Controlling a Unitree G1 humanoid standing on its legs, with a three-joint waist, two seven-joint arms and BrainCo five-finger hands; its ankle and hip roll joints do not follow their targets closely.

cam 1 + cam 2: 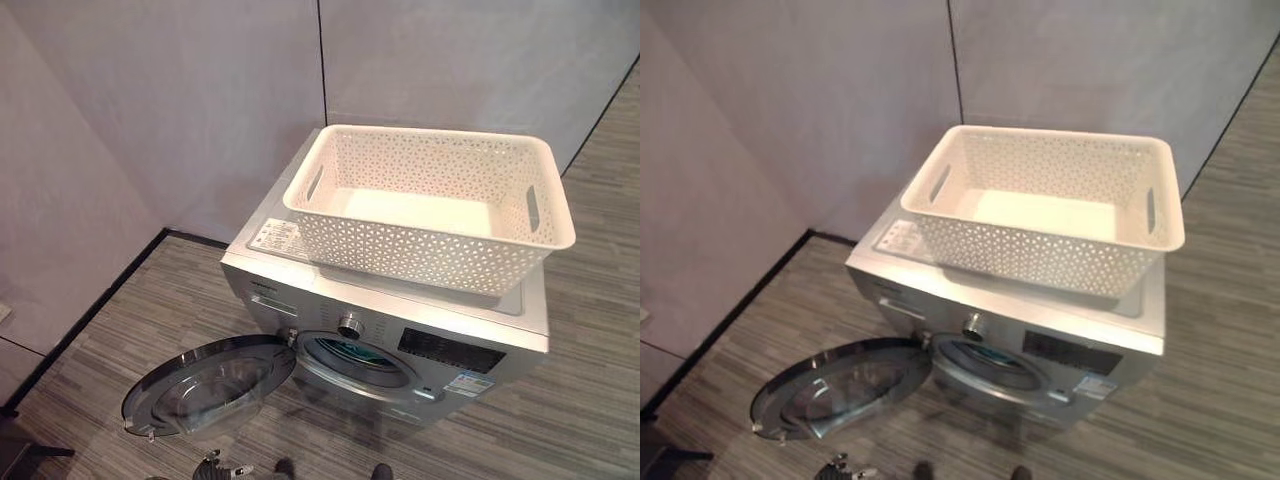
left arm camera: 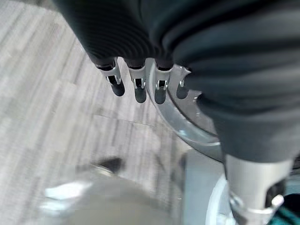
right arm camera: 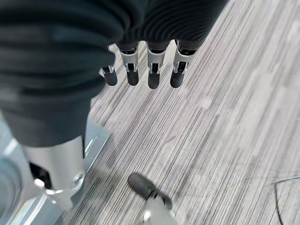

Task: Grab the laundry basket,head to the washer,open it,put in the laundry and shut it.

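An empty white lattice laundry basket point(image 1: 430, 205) sits on top of the silver front-loading washer point(image 1: 470, 340), whose round glass door point(image 1: 205, 385) hangs open with teal laundry point(image 1: 350, 352) visible in the drum. The left hand point(image 2: 187, 56) hangs with fingers point(image 2: 138, 86) straight and empty, the door's rim just past their tips. The right hand point(image 3: 84, 42), fingers point(image 3: 152, 75) loose and holding nothing, hovers over striped floor point(image 3: 225, 117). The door looks rigid, smooth and light on its hinge; its outer rim seems the best place to push.
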